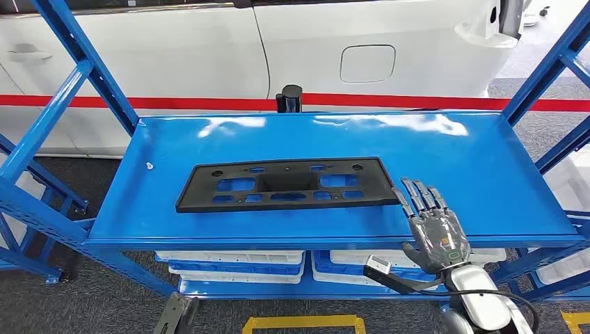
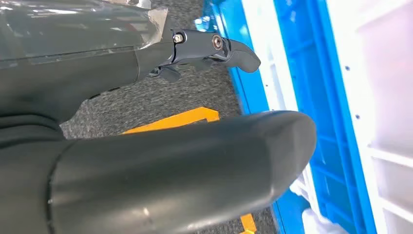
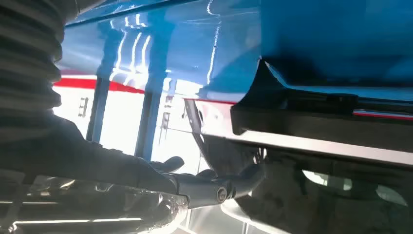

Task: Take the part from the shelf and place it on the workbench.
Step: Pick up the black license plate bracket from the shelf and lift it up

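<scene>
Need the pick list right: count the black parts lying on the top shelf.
1. The black part lies flat mid-shelf on the blue shelf, left of the right hand. Nothing on that surface could hide another.

I note the shelf under the right hand is glossy blue painted metal. The part, just left of its fingertips, looks matt black plastic. Grey carpet beyond the left hand appears rough.
</scene>
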Motion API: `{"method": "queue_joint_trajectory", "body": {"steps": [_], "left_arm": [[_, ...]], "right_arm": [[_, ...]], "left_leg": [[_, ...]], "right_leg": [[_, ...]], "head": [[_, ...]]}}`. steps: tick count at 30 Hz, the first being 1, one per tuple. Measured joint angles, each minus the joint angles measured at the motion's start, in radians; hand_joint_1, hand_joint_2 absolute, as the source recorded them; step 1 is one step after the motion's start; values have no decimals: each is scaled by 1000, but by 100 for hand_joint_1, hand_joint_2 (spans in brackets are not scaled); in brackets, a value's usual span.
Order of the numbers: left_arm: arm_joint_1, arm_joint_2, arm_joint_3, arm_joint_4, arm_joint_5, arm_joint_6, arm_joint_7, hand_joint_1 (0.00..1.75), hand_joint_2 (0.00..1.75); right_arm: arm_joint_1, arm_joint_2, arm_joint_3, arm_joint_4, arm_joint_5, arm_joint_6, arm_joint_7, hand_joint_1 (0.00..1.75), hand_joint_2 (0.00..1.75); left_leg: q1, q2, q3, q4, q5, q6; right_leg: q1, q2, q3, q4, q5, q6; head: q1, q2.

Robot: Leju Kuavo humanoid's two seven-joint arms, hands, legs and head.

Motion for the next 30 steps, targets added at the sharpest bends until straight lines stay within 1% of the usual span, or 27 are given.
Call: {"method": "queue_joint_trajectory", "body": {"steps": [3,8,30], "left_arm": [[-12,-1,-6,14,-2,2,0,0,0],[-36,-2,-19,35,-4,5,-3,0,0],[-36,-2,-20,36,-4,5,-3,0,0]], "right_arm": [[-13,5,15,-1,24,-19,3,0,175],[-76,21,36,-5,60,-50,13,0,175],[-78,22,36,-5,60,-50,13,0,175]], "left_leg": [[0,2,0,0,0,0],[0,4,2,0,2,-2],[0,4,2,0,2,-2]], "right_leg": [[0,3,-1,0,2,-2],[1,5,-1,0,3,-2],[1,5,0,0,3,-2]], "head": [[0,0],[0,0],[0,0]]}}
